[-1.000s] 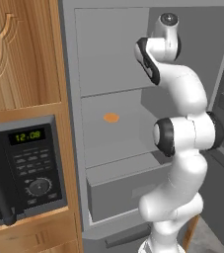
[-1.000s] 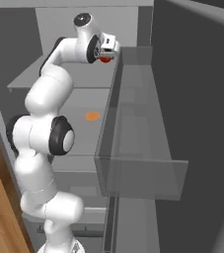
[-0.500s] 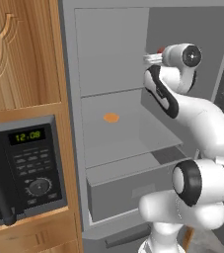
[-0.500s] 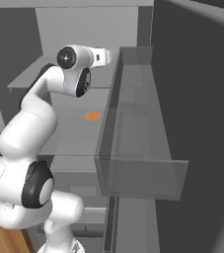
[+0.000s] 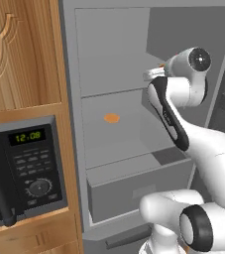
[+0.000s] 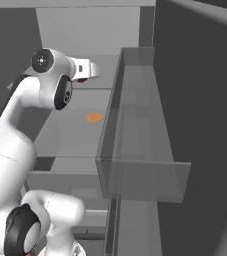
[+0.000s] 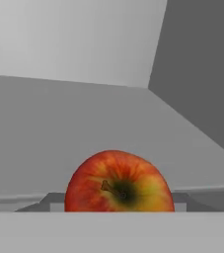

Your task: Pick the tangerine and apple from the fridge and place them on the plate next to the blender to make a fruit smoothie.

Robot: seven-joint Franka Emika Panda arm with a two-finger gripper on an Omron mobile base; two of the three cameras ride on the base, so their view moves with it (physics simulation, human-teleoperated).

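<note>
The apple [image 7: 119, 184], red with a yellow-green patch round its stem, fills the bottom middle of the hand view, right against the hand. In the right base view a bit of red apple [image 6: 81, 79] shows under my gripper [image 6: 87, 74], which is shut on it. From the left, the gripper [image 5: 152, 74] hangs inside the open grey fridge [image 5: 114, 54], level with the upper shelf, by its front edge. The tangerine, the plate and the blender are out of view.
A flat orange patch [image 5: 111, 118] lies on the middle shelf. The grey bottom drawer [image 5: 139, 184] stands pulled out. The fridge door with its clear bin [image 6: 140, 150] stands close on the right. A black microwave [image 5: 29, 154] sits in the wooden cabinet to the left.
The arm has folded down and to the right. The hand has come lower and back from the upper shelf with the apple still in it.
</note>
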